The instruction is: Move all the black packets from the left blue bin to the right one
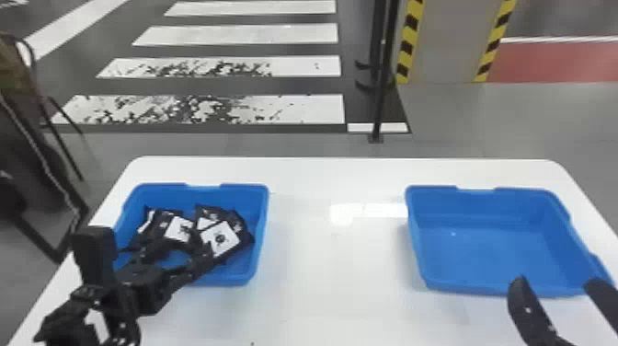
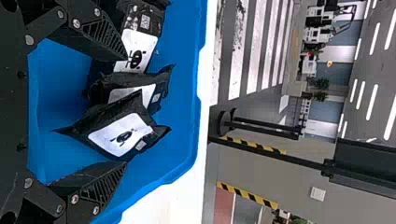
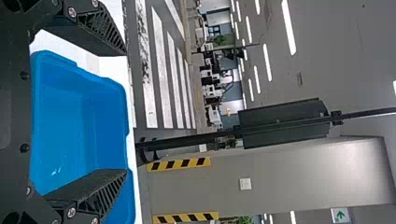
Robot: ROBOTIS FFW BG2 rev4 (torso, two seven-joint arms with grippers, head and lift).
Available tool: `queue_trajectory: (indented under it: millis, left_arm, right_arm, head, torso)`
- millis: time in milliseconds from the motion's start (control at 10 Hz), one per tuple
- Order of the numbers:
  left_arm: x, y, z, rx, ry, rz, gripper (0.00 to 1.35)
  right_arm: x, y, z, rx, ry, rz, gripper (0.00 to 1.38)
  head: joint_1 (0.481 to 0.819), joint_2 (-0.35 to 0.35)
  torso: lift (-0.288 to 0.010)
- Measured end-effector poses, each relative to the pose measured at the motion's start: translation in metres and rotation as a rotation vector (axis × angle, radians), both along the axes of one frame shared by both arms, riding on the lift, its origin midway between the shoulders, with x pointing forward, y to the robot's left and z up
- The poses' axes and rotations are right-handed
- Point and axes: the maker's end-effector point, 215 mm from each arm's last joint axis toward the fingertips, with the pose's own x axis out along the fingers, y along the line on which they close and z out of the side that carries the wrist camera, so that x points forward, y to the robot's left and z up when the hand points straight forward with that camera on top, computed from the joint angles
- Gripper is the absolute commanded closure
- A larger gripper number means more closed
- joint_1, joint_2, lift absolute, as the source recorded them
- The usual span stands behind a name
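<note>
Left blue bin [image 1: 237, 277]: it is on my left side of the white table [image 1: 331, 271], and every packet that I see lies inside it.
Black packets [image 2: 119, 130]: they make a loose heap in this bin, some overlapping, with white labels on their faces.
Packet count: I count at least four; if more are under them, I cannot tell.
Handling: I judge them light and soft, with a smooth skin that may slip. The thin corners can fold away, so I should not pinch only there. Hard squeezing could perhaps burst a seam.
Where to take: across the thick middle of the labelled packet between my left fingertips, taking care that its neighbour does not come together with it.
Left gripper [image 2: 126, 111]: it is low at the left bin, its fingers are spread wide on two sides of the heap, and it has hold of nothing.
Step in hand: I think it is the first grasp.
Right blue bin [image 1: 478, 246]: it is well apart from the other, and it is where the packets must go.
Right gripper [image 1: 556, 279]: it waits at the near edge of the right bin, fingers wide apart, nothing between them.
Other counts: two bins, two grippers, one table.
</note>
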Motion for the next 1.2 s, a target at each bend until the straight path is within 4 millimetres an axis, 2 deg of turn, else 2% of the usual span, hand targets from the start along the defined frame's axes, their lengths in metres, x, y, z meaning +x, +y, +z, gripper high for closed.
queue_trajectory:
  millis: [200,400,700,800,900,1200]
  left_arm:
    - [0.016,-0.006,-0.002,0.001,0.015,-0.023,0.26]
    - [0.027,-0.021,-0.003,-0.023,0.016,-0.051,0.26]
    - [0.038,-0.038,-0.018,-0.05,0.058,-0.089,0.32]
    - [0.041,-0.041,-0.023,-0.059,0.073,-0.094,0.49]
    - [0.044,-0.045,-0.027,-0.07,0.088,-0.102,0.78]
    - [0.037,-0.06,-0.046,-0.099,0.18,-0.139,0.81]
  right_arm:
    - [0.0,0.0,-0.002,0.009,0.003,-0.001,0.14]
    - [0.0,0.0,-0.003,0.014,0.004,-0.001,0.14]
    - [0.001,0.0,-0.005,0.022,0.006,-0.002,0.14]
    - [0.001,0.0,-0.006,0.025,0.007,-0.003,0.14]
    - [0.001,0.001,-0.007,0.032,0.009,-0.003,0.14]
    - [0.002,0.001,-0.009,0.045,0.01,-0.004,0.14]
  head:
    - [0.695,0.047]
    - [0.695,0.03]
    - [0.695,0.002]
    - [0.695,0.0]
    - [0.695,-0.004]
    - [0.695,-0.026]
  torso:
    - [-0.14]
    - [-0.14]
    - [-0.14]
    - [-0.14]
    - [-0.14]
    - [-0.14]
